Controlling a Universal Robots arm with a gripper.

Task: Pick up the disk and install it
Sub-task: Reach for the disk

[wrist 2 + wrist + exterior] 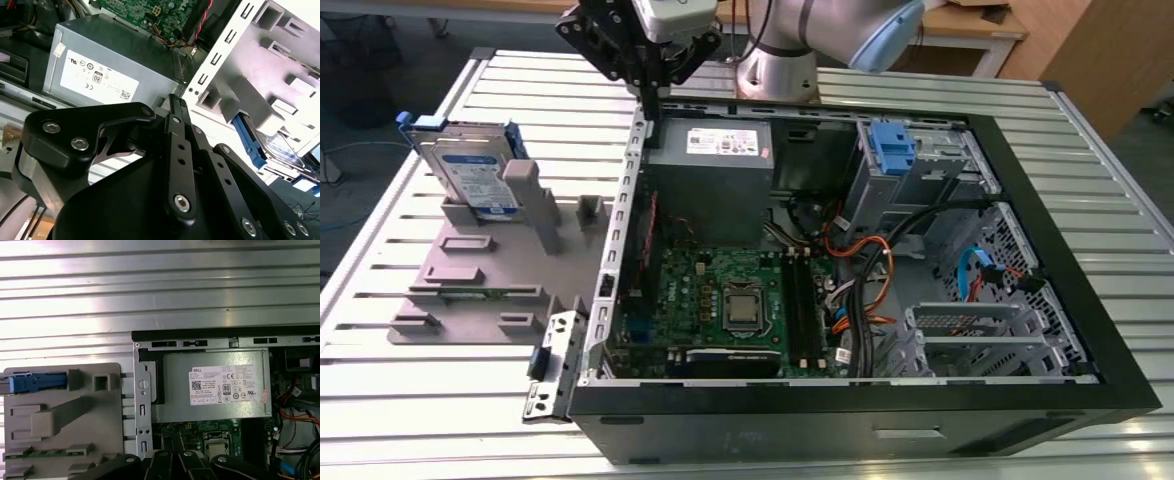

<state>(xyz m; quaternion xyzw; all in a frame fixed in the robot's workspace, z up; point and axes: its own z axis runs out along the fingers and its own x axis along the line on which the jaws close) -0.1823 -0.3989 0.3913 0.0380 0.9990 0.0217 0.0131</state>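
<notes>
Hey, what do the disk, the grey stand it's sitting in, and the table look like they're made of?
The disk: likely metal, with a silvery body, a white-and-blue label, and blue side rails that look plastic. The grey stand: matte, uniform grey, probably plastic, perhaps printed. The table: likely aluminium, judging by its pale ribbed slats with a dull sheen.
</notes>
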